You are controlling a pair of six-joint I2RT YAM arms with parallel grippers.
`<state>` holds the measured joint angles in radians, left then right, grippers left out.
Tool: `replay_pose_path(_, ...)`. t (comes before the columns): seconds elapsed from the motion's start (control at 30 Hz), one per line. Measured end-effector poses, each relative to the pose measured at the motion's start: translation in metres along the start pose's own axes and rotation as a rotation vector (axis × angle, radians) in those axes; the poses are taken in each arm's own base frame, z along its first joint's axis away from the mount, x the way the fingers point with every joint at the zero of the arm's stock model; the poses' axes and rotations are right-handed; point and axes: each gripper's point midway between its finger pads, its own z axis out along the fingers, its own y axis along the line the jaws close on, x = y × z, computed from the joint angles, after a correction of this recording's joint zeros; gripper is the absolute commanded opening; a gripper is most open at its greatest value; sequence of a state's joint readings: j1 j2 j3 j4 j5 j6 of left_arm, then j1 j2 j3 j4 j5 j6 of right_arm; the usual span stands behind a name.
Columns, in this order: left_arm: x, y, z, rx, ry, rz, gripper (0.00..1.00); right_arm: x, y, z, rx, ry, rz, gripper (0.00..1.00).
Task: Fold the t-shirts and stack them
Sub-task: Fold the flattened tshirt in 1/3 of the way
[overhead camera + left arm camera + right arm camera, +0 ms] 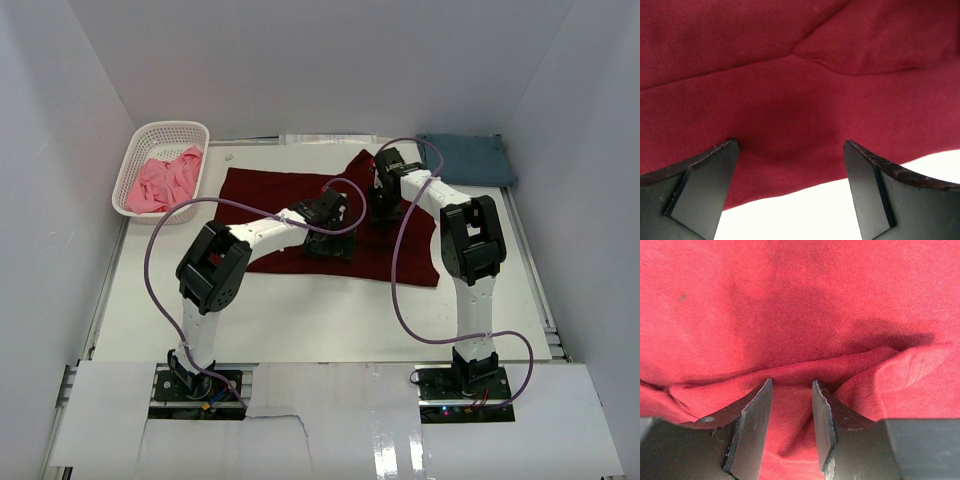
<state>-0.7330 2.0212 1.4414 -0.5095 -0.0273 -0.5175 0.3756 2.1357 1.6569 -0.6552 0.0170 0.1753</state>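
So this looked like the early part of the fold on the maroon shirt [265, 190], which lay spread mostly flat across the middle of the desk [300, 320], a bit rumpled along its right side. Both arms were down on it. The left claw [790, 146] was spread wide and hung over the shirt's near hem, right where the cloth ended and bare desk showed. The right claw [792, 384] sat farther back on the shirt, its jaws partway in with a narrow gap and a raised ridge of cloth right at the tips. Honestly couldn't tell if it had a real pinch on it or not. My guess is the next move needed both claws to get a proper hold on an edge, then lift and carry it over together so the fold didn't come out crooked. The fabric looked soft and thin, with a seam line and some loose creases. The blue shirt [465, 158] sat folded at the far right corner, and the pink shirt [165, 180] was bunched up in the white basket [168, 128] at the far left, not yet folded.
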Motion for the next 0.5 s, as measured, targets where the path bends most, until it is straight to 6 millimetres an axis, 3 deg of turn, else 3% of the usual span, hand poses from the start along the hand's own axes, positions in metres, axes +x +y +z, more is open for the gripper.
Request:
replay_pose_path(0.07, -0.0007, 0.0039, 0.0012, -0.042, 0.002, 0.015, 0.98, 0.0014, -0.0004, 0.0025, 0.001, 0.006, 0.0, 0.44)
replay_pose_path(0.13, -0.0001, 0.0078, 0.0025, -0.081, 0.006, 0.03, 0.98, 0.0011, 0.0, 0.0027, 0.001, 0.005, -0.001, 0.34)
replay_pose_path(0.4, 0.0029, 0.0108, 0.0062, -0.159, 0.006, 0.08, 0.98, 0.0001, 0.0036, 0.0031, -0.007, 0.001, -0.008, 0.26)
replay_pose_path(0.5, 0.0051, 0.0089, 0.0075, -0.177, 0.006, 0.101, 0.98, -0.0055, 0.0087, 0.0021, -0.033, -0.012, -0.013, 0.08)
